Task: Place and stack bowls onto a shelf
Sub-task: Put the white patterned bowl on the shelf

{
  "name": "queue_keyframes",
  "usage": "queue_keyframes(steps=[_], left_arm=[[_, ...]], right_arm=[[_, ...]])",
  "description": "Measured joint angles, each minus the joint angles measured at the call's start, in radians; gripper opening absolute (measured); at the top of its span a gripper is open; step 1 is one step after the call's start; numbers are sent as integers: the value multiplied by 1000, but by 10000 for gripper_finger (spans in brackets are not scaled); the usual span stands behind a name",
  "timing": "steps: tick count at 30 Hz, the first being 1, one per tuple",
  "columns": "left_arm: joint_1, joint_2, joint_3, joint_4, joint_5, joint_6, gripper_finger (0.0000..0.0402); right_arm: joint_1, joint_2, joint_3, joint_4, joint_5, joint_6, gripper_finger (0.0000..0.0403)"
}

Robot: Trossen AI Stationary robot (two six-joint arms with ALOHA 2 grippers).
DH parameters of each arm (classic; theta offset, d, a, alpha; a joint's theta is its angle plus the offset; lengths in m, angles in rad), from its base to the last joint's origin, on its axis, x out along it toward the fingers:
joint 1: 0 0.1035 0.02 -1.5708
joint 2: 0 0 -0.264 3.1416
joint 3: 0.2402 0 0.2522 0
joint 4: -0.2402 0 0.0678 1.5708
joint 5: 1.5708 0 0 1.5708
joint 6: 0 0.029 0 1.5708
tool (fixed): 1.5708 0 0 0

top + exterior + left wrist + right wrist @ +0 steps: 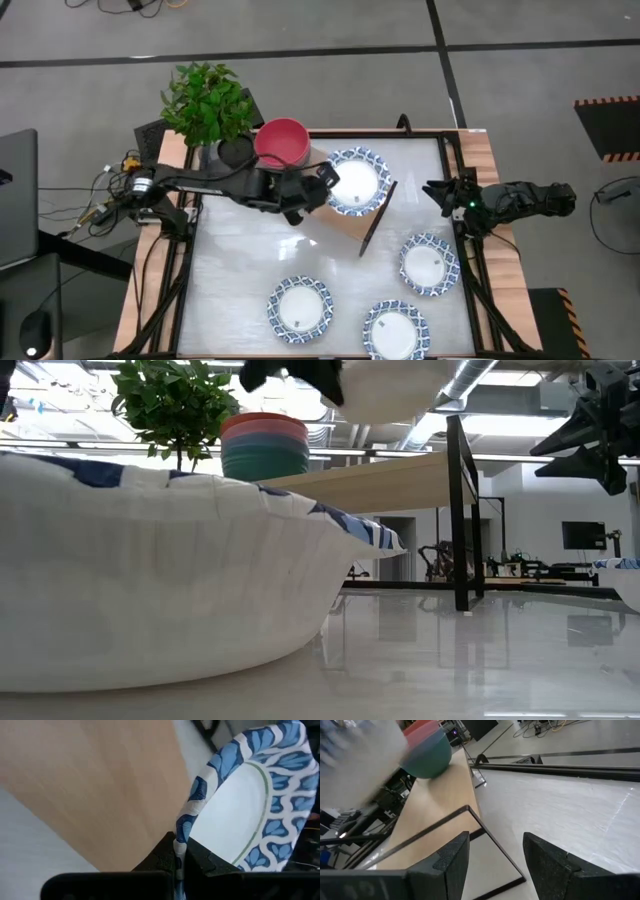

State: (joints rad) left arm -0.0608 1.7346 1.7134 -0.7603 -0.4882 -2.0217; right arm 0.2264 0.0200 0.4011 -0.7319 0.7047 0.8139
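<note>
Left wrist view: fingers (179, 862) pinched on blue-patterned paper bowl (250, 800) rim, above pale wooden shelf (95, 785)

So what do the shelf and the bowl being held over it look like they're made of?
The shelf looks like pale wood or wood laminate with a matte finish and faint grain. The held bowl, pinched by its rim in the left end effector, looks like paper: smooth white, printed blue pattern.

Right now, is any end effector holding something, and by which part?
Yes. The left end effector holds a white bowl with a blue patterned rim by its rim, pinched between the fingers, above the shelf. The right end effector is open and holds nothing.
</note>
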Motion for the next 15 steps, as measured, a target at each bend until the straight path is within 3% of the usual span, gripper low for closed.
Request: queue_keyframes(steps=[4,15], left_arm=[[19,39,0,-15,80,-7,0],[17,86,0,-64,148,-16,1]], right_arm=[[0,0,0,-1,0,0,212],[0,0,0,-1,0,0,212]])
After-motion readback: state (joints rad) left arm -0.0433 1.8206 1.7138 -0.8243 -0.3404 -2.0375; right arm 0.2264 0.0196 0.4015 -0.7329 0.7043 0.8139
